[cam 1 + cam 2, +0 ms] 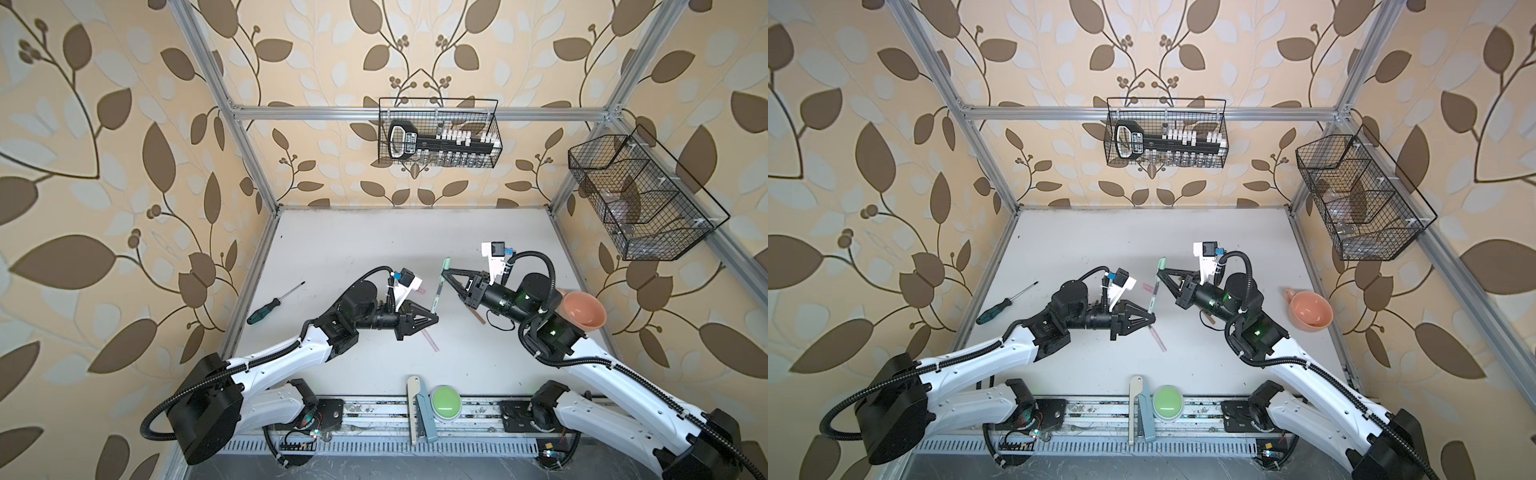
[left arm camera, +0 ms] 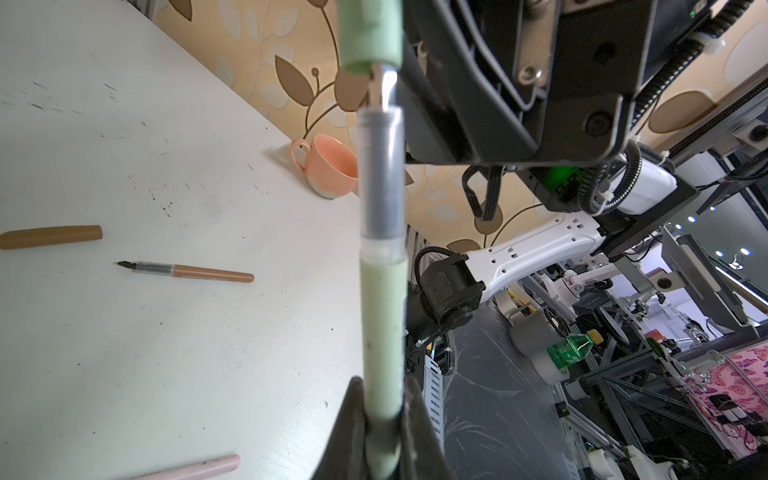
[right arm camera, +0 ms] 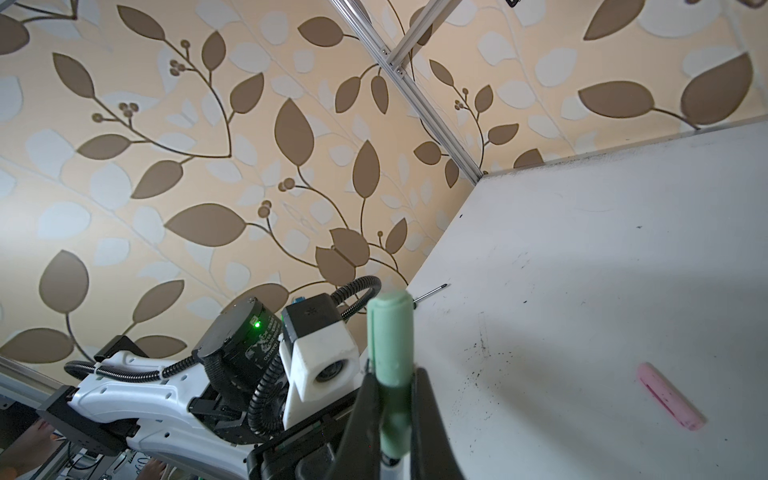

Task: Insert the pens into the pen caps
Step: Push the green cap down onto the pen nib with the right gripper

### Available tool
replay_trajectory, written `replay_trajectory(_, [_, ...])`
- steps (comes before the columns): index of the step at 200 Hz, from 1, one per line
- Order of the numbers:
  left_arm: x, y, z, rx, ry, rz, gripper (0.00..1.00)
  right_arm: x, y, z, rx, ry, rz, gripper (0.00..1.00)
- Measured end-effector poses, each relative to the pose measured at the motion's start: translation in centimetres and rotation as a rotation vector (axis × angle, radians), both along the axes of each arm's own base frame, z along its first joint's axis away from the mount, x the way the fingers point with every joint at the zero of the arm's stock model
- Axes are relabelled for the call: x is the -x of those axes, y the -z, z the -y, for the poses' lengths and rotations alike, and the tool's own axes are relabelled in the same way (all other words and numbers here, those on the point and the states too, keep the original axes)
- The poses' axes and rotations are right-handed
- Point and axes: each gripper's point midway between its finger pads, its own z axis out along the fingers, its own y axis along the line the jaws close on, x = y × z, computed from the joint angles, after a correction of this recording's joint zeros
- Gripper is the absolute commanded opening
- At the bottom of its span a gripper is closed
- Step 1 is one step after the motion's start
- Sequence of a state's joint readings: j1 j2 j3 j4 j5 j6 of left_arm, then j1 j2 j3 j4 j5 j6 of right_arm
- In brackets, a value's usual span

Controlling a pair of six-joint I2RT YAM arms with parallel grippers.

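Observation:
Above the table's middle, my left gripper (image 1: pixel 434 318) is shut on the rear of the green pen (image 1: pixel 437 295). My right gripper (image 1: pixel 444 272) is shut on the green cap (image 1: pixel 446 265). In the left wrist view the green pen (image 2: pixel 382 316) points its silver nib into the mouth of the green cap (image 2: pixel 370 33). The pink pen (image 1: pixel 1157 338) lies on the table under my left gripper (image 1: pixel 1152 318), the pink cap (image 1: pixel 1148 287) a little farther back. The brown pen (image 2: pixel 187 272) and brown cap (image 2: pixel 50 237) lie apart beneath my right arm.
A dark-green-handled screwdriver (image 1: pixel 274 303) lies at the table's left edge. An orange cup (image 1: pixel 582 313) stands by the right edge, behind my right arm. A green button (image 1: pixel 445 402) sits at the front rail. Wire baskets (image 1: pixel 440 133) hang on the back and right walls.

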State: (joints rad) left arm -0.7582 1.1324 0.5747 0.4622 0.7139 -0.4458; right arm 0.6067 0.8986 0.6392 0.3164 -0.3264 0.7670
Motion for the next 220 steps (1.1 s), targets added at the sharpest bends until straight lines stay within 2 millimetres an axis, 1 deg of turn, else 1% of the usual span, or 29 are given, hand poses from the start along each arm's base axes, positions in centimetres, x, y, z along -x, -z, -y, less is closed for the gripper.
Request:
replay_trajectory(33, [-0.1, 0.3, -0.1, -0.013, -0.010, -0.009, 0.00, 0.1, 0.5, 0.0, 0.003, -0.004, -0.015, 0.04])
replay_trajectory(61, [-0.1, 0.5, -0.1, -0.018, -0.011, -0.010, 0.00, 0.3, 0.2, 0.1, -0.006, -0.004, -0.011, 0.04])
replay_trajectory(99, [-0.2, 0.0, 0.0, -0.011, -0.010, 0.002, 0.00, 0.5, -0.4, 0.3, -0.020, -0.003, 0.000, 0.04])
replay_trajectory(145, [-0.2, -0.4, 0.0, -0.004, -0.010, 0.009, 0.00, 0.5, 0.0, -0.2, -0.018, -0.015, -0.011, 0.04])
replay_trajectory(220, [0.1, -0.8, -0.3, -0.003, -0.013, 0.017, 0.00, 1.0, -0.4, -0.5, -0.037, -0.015, 0.015, 0.04])
